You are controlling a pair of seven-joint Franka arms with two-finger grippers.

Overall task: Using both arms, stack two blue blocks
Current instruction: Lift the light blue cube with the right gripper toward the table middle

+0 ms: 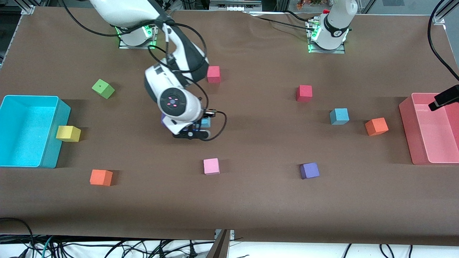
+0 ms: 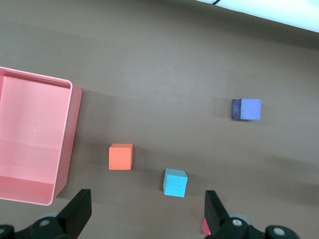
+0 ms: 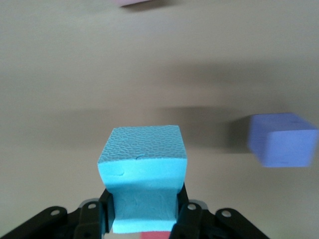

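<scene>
Blue block [image 3: 142,174] clamped in right pincer [image 3: 144,219] (mostly hidden frontally), left pincer [image 2: 147,211] spread, tips cropped

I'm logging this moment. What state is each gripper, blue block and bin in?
Right gripper: shut on one light-blue foam cube.
Left gripper: open, holding nothing.
Second light-blue foam cube: resting on the table, untouched.
Cyan plastic bin: holds nothing.
Pink plastic bin: holds nothing.

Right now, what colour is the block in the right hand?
Light blue block; right wrist view shows it best.
</scene>
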